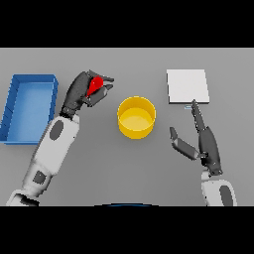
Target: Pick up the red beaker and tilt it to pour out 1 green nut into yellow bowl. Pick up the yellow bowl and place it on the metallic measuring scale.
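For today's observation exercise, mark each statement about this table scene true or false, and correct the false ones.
1. The left hand has its fingers curled round the red beaker. True.
2. The yellow bowl stands on the scale. False: it stands on the grey table, apart from the scale.
3. The right hand holds the bowl. False: it is open, holding nothing, right of the bowl.
4. A blue tray lies at the table's left. True.

You look straight down on a plain grey table (129, 173) that fills the whole view, evenly lit with only soft shadows. At nine o'clock a blue tray (15, 106) rests on it.
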